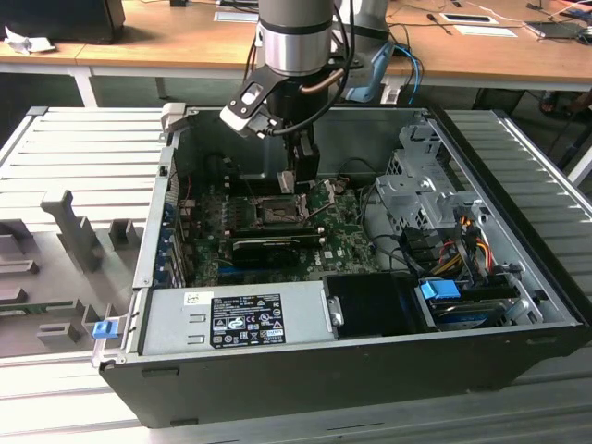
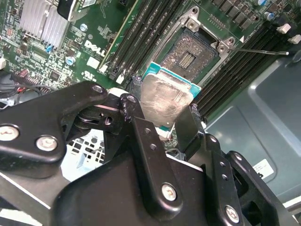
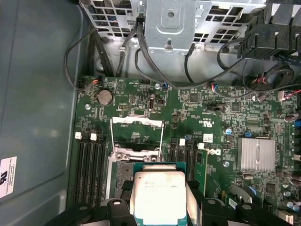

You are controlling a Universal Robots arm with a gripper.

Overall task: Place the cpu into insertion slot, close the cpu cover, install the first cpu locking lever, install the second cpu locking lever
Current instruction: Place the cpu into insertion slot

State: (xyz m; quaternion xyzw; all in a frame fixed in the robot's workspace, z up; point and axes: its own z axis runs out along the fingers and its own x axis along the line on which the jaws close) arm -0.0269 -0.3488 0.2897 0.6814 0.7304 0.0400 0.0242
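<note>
So the black metal claw point(image 1: 298, 180) is clamped shut on the chip point(image 2: 167, 96), with one finger on each of two opposite edges. The chip is a flat square with a dull silver lid that looks smeary and scuffed, and it has a teal-green rim. There's faint print on the lid in the first wrist view point(image 3: 159, 195), too small for me to read.

It hangs in the air just over the socket point(image 2: 190, 54), not seated. The socket is a bare black square with a grid of contacts inside a silver metal frame. The thin silver cover point(image 3: 136, 121) stands swung up on the socket's right side.

All of this sits in an open PC case point(image 1: 370, 370) lying on its side. The green board point(image 3: 221, 117) has white lettering, long black memory slots point(image 3: 89, 165) beside the socket and a finned silver heatsink point(image 3: 256, 154). On the near side of the case is a grey sheet-metal power supply point(image 1: 176, 319) with a black-and-white label point(image 1: 245, 319).
</note>
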